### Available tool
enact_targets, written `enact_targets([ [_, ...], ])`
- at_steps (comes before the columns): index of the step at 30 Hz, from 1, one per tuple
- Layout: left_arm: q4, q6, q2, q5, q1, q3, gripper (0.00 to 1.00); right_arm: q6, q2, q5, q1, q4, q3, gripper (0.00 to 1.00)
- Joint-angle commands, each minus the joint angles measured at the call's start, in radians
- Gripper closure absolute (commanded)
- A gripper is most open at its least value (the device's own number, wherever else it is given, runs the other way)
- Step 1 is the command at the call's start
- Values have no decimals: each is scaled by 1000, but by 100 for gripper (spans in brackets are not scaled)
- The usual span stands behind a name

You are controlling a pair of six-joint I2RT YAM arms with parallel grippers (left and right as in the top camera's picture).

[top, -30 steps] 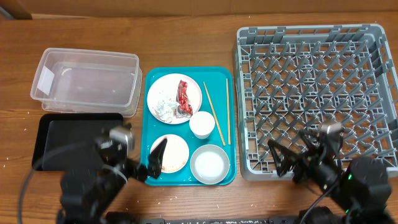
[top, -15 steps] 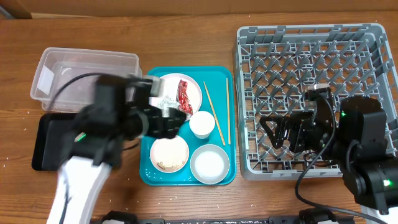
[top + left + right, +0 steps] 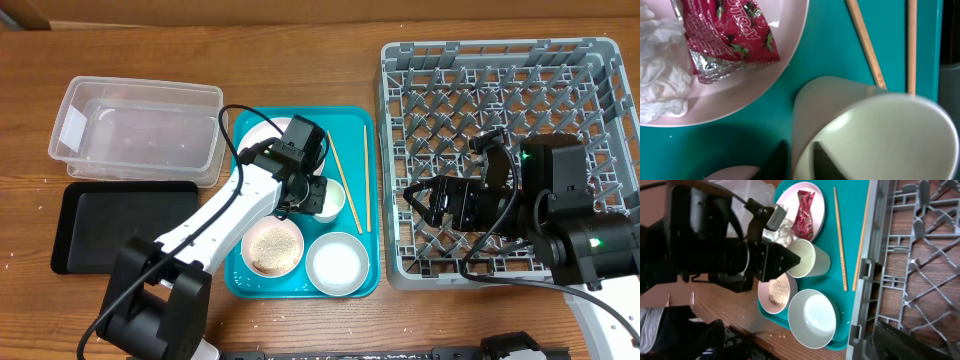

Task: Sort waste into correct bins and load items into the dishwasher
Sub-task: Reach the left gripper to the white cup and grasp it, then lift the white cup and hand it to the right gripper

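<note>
Straddling the small white round cup (image 3: 875, 135), five o'clock of the large white plate (image 3: 740, 95), the left gripper (image 3: 799, 162) needs a square clamp; clenched? Cannot tell.

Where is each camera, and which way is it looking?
Overhead: above the table, looking straight down at the teal tray and dish rack; left arm and right arm show.
Left wrist: on the left arm, looking down at the small cup and red wrapper; its jaws are closing on the cup's rim.
Right wrist: over the rack, looking across at the tray; the left arm shows, its own jaws barely.
Shared: both wrist views show cup, wrapper and chopsticks.
</note>
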Motion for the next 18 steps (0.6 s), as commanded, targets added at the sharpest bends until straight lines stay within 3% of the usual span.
enact_targets([
  [1,-30,-18,-32,3,3,41,96,0,-8,-34,-2,5,24,9],
  [5,-133,10,-156,132,84,151,96,-3,-8,-35,-2,11,24,10],
  [6,-140,43,-190,221,120,167,96,-22,-8,-63,-2,21,24,11],
  [10,-135,195,-285,791,301,178,96,-140,-8,-294,14,109,24,13],
  [13,-199,344,-289,1243,428,177,96,-143,-7,-357,92,237,24,13],
  [14,-229,379,-287,1334,453,177,96,-143,-7,-364,126,277,24,13],
  [18,-290,396,-287,1452,459,177,96,-49,21,-251,302,505,24,8],
])
